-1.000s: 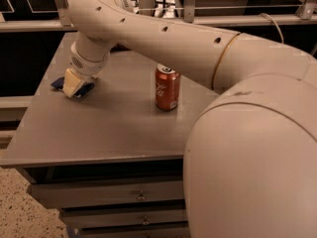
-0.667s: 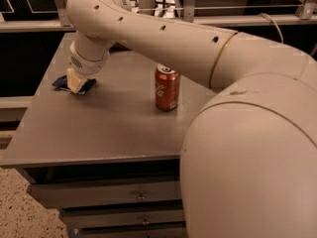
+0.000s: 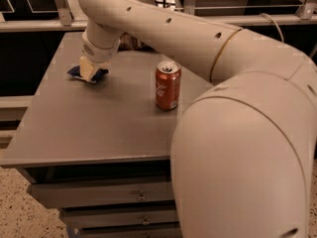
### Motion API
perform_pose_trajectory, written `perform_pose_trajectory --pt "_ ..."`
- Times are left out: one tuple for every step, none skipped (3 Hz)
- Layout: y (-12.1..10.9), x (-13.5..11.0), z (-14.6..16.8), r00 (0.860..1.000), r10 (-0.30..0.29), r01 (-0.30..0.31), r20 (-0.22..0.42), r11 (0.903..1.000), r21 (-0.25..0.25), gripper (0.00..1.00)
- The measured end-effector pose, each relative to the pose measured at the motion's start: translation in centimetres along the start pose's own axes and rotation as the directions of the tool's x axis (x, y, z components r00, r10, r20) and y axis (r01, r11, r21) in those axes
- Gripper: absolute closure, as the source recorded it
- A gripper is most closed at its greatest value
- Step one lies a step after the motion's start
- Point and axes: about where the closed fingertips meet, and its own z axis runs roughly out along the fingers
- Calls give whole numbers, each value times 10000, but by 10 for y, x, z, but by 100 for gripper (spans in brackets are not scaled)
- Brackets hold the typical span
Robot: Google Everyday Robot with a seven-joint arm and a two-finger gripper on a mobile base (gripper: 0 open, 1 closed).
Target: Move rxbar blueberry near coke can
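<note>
The rxbar blueberry (image 3: 99,76), a small flat dark-blue wrapped bar, is at the far left of the grey table (image 3: 99,128). My gripper (image 3: 87,69) points down onto it and is shut on it, holding it at or just above the tabletop; its cream fingers (image 3: 86,66) cover the bar's middle. The coke can (image 3: 168,86), red with white script and a silver top, stands upright near the table's middle, roughly a can's height and a half to the right of the bar.
My large cream arm (image 3: 237,133) fills the right side and hides the table's right part. A bit of brownish packaging (image 3: 131,42) shows behind the arm at the table's back. Metal rails (image 3: 208,6) run behind the table. Drawers (image 3: 141,195) are below its front edge.
My gripper has moved a little to the right and toward the back of the table, and the blue bar has moved with it, closer to the can. The can has not moved.
</note>
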Motion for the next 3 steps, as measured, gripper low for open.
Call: perform_pose_trajectory --pt "-27 3 -9 9999 -66 69 -121 9994 326 100" --pt "-57 16 -24 9985 -135 168 -524 9980 617 100" --pt "-75 42 -50 9915 -314 392 -1262 9974 605 100"
